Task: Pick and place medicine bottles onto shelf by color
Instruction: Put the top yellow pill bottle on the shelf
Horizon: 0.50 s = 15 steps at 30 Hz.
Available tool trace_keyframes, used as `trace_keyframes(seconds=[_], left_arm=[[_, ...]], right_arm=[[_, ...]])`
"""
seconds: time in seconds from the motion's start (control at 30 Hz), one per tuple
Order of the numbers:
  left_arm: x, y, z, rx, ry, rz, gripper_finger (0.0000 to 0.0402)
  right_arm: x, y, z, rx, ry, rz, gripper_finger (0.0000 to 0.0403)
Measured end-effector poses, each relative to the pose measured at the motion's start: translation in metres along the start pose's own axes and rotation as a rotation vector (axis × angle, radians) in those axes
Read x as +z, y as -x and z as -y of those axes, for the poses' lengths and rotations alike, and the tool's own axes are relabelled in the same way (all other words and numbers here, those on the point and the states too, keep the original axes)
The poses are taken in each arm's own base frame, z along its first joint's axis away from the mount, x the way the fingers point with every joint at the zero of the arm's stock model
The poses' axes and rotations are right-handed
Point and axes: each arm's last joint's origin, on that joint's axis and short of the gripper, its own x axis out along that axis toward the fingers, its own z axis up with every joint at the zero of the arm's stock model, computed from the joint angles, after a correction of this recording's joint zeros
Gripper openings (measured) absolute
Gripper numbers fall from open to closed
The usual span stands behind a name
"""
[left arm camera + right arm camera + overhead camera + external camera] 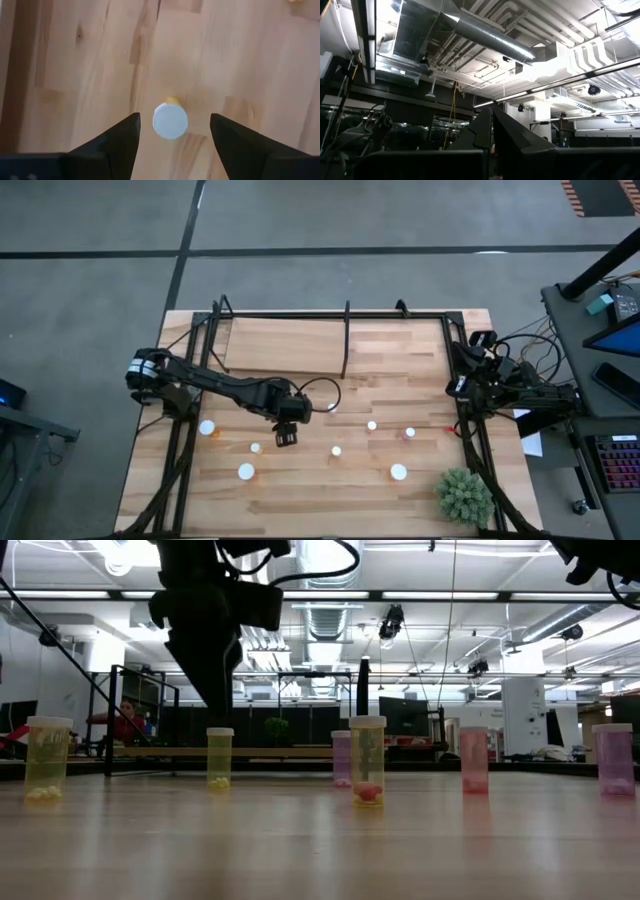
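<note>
Target bottle: a small round yellow-bodied medicine bottle with a flat white plastic cap [170,120] stands upright on the tabletop, directly below the left gripper [171,137] and apart from both fingers.
Left gripper: dark two-finger tool with wedge-shaped tips, spread open and holding nothing — it hovers over the left-centre of the table [286,436].
Risk: a descent slightly off-centre could let one fingertip strike the cap and tip the bottle; I judge it light and tall for its base, so it would topple or roll readily.
Second risk: a smooth plastic wall may slip if gripped too high, near the cap.
Other bottles: translucent yellow and pink cylinders with loose pills inside [367,761] stand scattered, well apart from one another.
Shelf: pale, flat light-wood board with a thin black upright post [285,345] at the table's far side — no bottles visible on it.
Tabletop: jointed wood strips, visible grain, matte [320,490].
Right gripper: shut, parked at the table's right edge [465,385].
</note>
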Motion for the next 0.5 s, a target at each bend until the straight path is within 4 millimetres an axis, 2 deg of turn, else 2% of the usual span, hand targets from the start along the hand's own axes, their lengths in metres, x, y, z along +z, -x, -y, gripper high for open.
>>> trace_keyframes(seconds=[0.37, 0.5], left_arm=[[-0.004, -0.012, -0.003, 0.007, 0.019, 0.024, 0.0225], [-0.008, -0.016, -0.004, 0.011, 0.019, 0.012, 0.0209]], right_arm=[[0.0, 0.0, 0.0, 0.001, 0.001, -0.002, 0.0009], [0.0, 0.0, 0.0, 0.001, 0.001, -0.003, 0.0009]])
